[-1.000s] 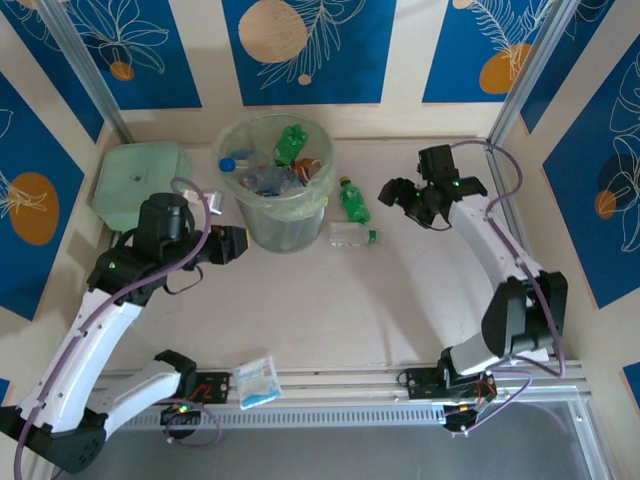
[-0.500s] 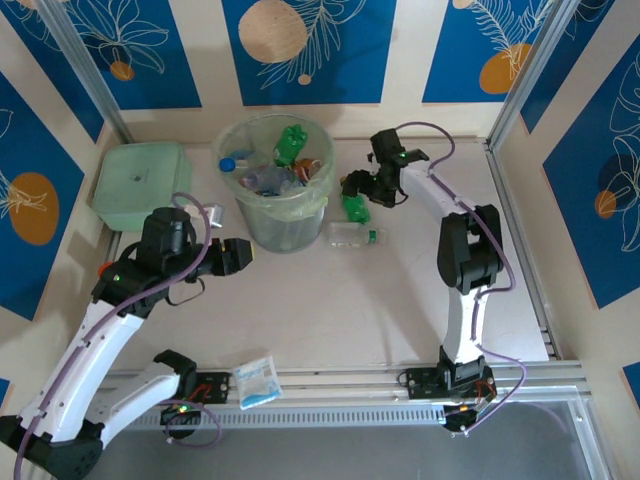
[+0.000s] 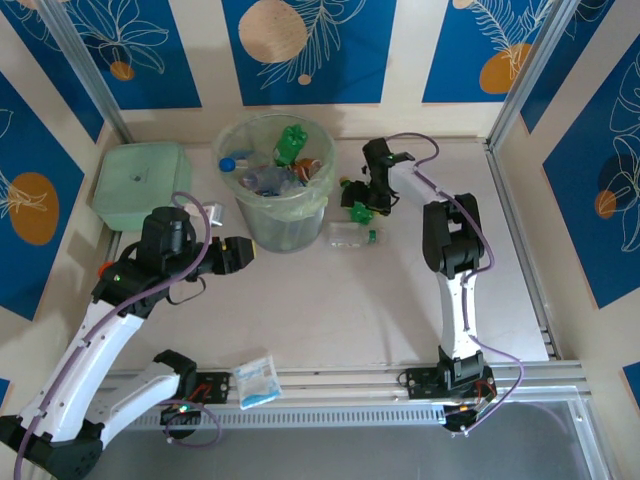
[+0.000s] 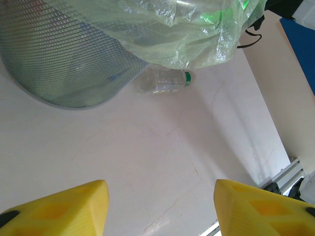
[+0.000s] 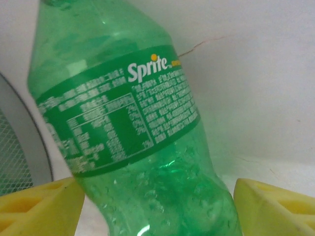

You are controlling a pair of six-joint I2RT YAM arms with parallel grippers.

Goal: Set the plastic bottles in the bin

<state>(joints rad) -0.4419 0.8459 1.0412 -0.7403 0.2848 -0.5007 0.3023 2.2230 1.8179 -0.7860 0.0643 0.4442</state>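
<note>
Top view: the bin (image 3: 280,225) stands near the back wall, with open table (image 3: 330,310) in front. The right gripper (image 3: 365,196) sits over a green bottle (image 3: 359,211) just right of the bin.

Left wrist: the left gripper (image 4: 160,206) is spread wide and empty, with a clear bottle (image 4: 165,81) beyond it.

Right wrist: the fingers (image 5: 39,206) flank the green bottle — wide apart, not clamped.

Bin (image 3: 285,228) hems the green bottle (image 3: 356,210) leftward (mid table (image 3: 330,300) bare).
</note>
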